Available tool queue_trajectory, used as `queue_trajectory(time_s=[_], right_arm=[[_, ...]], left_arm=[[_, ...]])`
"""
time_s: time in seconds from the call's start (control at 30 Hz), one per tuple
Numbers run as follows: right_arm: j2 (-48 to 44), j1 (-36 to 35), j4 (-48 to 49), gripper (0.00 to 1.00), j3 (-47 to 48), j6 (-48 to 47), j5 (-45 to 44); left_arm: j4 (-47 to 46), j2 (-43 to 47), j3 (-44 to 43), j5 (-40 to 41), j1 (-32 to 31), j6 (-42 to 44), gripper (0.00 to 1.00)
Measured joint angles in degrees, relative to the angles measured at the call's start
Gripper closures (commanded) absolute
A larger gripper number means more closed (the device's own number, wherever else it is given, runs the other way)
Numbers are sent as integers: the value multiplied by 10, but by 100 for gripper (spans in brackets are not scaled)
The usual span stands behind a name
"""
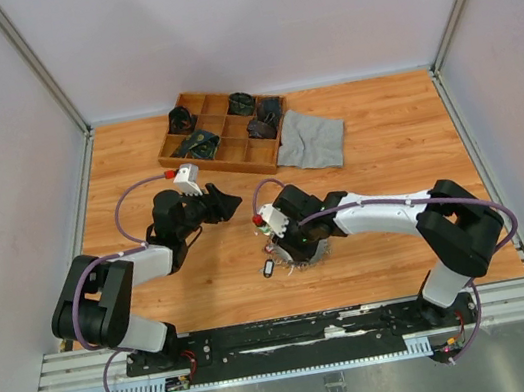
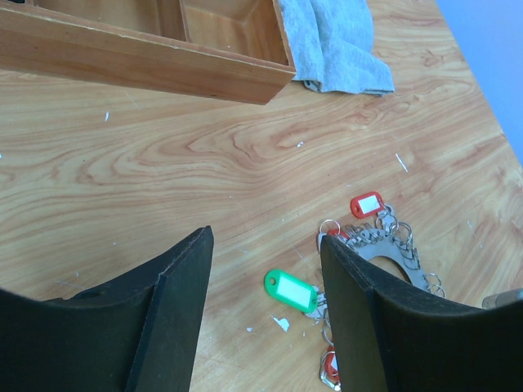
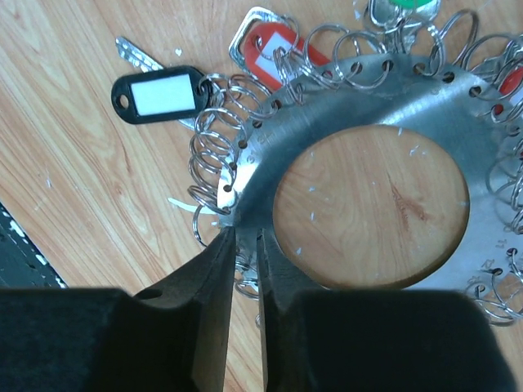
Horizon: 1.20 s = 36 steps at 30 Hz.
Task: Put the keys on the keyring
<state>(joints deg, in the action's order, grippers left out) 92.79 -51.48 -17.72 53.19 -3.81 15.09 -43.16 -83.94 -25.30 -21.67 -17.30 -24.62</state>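
**Right pincer at the keyring's rim, left pincer released**

The keyring [image 3: 327, 106], a flat metal disc with wire loops along its edge, lies on the wooden table [image 1: 388, 163] in front of the right arm. The right gripper [image 3: 245, 237] has its tips at the disc's rim. Its fingers are drawn almost together, and I cannot tell whether they pinch a loop. Keys lie at the rim with a black tag [image 3: 159, 94], a green tag [image 2: 292, 291] and a red tag [image 2: 367, 203]. The left gripper [image 2: 265, 237] hangs released above bare wood, nothing between its fingers.
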Motion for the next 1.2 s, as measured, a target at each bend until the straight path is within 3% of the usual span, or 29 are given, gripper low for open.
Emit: queue_trajectory(time_s=[0.2, 0.33, 0.5, 0.7, 1.07, 1.2], right_arm=[[0, 0, -22, 75, -2, -10, -2], [0, 0, -32, 56, -5, -16, -1], [0, -4, -33, 49, -5, -25, 0], [-2, -5, -34, 51, -5, -27, -2], [-79, -4, -10, 76, -32, 0, -60], [-81, 2, 20, 77, -31, 37, -65]], left_arm=[[0, 0, 0, 0, 0, 0, 40], [0, 0, 0, 0, 0, 0, 40], [0, 0, 0, 0, 0, 0, 40], [0, 0, 0, 0, 0, 0, 40], [0, 0, 0, 0, 0, 0, 40], [0, 0, 0, 0, 0, 0, 40]])
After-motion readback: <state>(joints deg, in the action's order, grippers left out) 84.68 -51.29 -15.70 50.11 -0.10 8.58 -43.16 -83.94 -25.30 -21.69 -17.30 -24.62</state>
